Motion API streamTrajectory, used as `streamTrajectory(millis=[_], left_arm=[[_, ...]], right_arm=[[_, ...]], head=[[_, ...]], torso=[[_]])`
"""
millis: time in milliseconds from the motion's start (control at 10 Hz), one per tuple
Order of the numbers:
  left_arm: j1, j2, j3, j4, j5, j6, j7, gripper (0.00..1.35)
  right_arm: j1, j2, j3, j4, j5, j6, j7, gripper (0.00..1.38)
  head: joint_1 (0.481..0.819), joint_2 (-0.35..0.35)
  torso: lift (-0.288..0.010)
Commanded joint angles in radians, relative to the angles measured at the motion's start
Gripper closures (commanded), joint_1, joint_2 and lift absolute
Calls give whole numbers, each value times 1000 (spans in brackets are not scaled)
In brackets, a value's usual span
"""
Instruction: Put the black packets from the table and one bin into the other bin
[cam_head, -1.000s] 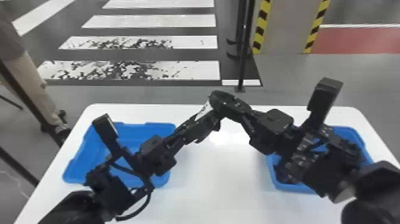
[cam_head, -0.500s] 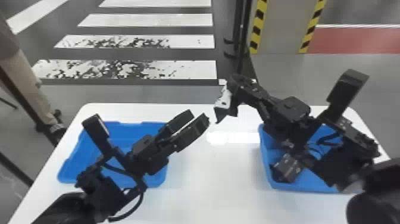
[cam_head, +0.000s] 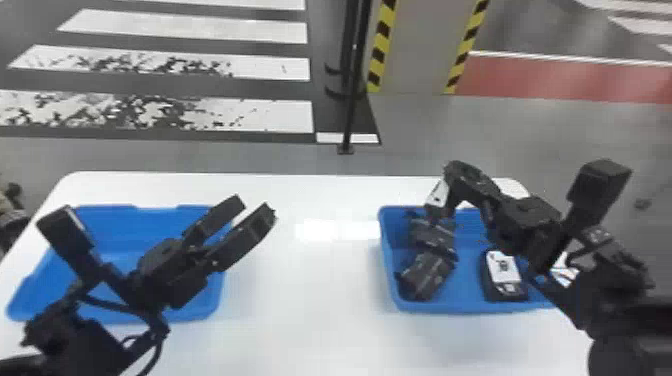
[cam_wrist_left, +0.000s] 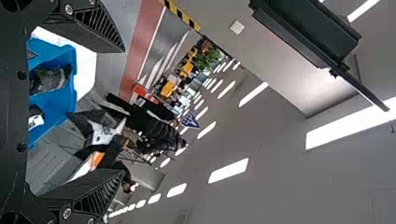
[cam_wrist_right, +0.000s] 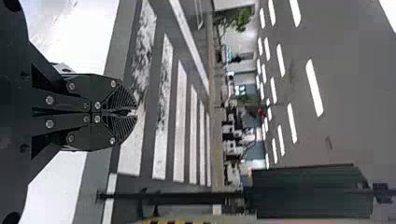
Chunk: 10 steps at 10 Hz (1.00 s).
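Right gripper (cam_head: 447, 176): fingers closed on 1 black packet with a white label (cam_head: 438, 194). The packet hangs below the fingertips, near the far-left corner of the right bin (cam_head: 450, 306). Left gripper (cam_head: 257, 206): fingers apart, 0 packets between them, near the left bin (cam_head: 117, 225). At least 2 other packets (cam_head: 504, 275) lie inside the right bin.

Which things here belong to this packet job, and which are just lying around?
For the job:
- left bin and right bin, on the table
- black packets in the right bin, one with a white label
- packet, apparently held by the right gripper
- left gripper, open

Just around:
- black pole
- striped pillar
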Motion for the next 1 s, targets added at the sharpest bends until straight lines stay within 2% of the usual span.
streamTrajectory(millis=[0, 100, 200, 300, 400, 500, 600, 700, 900], left_arm=[[9, -2, 8, 0, -4, -2, 0, 121], [11, -2, 12, 0, -10, -7, 2, 122], [11, -2, 10, 0, -16, -12, 3, 125], [11, -2, 10, 0, -26, -12, 10, 121], [21, -7, 8, 0, -32, -17, 26, 125], [41, -18, 14, -2, -34, -64, 53, 121], [80, -31, 20, -29, -42, -132, 100, 121], [134, -53, 36, -74, -94, -209, 160, 117], [232, -107, 90, -88, -263, -400, 270, 117]], right_arm=[[50, 10, -85, -1, 55, 25, 0, 1217], [67, 12, -109, -1, 83, 38, 0, 1211], [69, 13, -127, 33, 99, 45, 2, 1125], [77, 12, -139, 67, 85, 1, 9, 687], [106, 10, -139, 40, 95, -41, 18, 197], [145, 15, -139, 6, 101, -129, 25, 32], [180, 38, -151, -23, 101, -220, 23, 121], [221, 67, -165, -58, 99, -279, 17, 174], [317, 97, -149, -141, 83, -311, -3, 194]], head=[[695, -197], [695, -219], [695, -254], [695, -278], [695, -294], [695, -297], [695, -292], [695, -272], [695, -220]], torso=[[-110], [-110], [-110], [-110], [-110], [-110], [-110], [-110], [-110]])
